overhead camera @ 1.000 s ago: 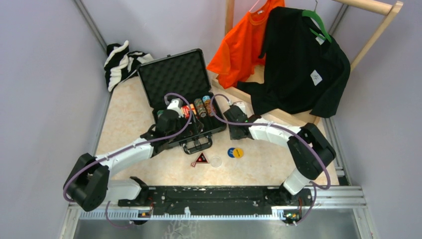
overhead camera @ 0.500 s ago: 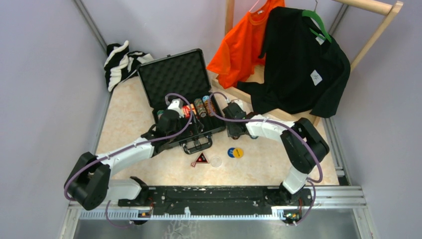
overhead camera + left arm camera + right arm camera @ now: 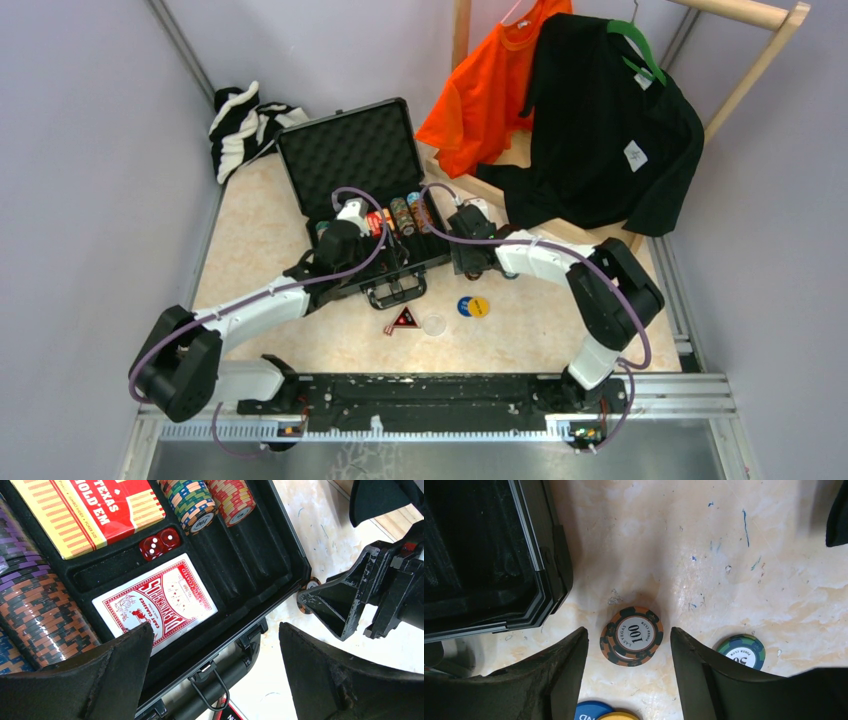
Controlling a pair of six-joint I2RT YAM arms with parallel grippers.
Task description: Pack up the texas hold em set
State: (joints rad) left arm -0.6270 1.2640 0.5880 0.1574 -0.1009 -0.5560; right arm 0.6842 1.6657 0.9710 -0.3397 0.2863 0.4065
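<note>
My left gripper (image 3: 215, 630) hung wide open over the black hard foam-lined briefcase (image 3: 295, 565), its red card deck (image 3: 155, 600) beneath. My right gripper (image 3: 628, 630) had its jaws apart, not touching, either side of a small stack of orange-and-black round poker chips (image 3: 631, 636) on the beige tabletop (image 3: 674, 530), with the briefcase at their ten o'clock.

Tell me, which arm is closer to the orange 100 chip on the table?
Right. The right gripper hangs directly over the orange 100 chip, jaws either side; the left gripper is over the briefcase.
</note>
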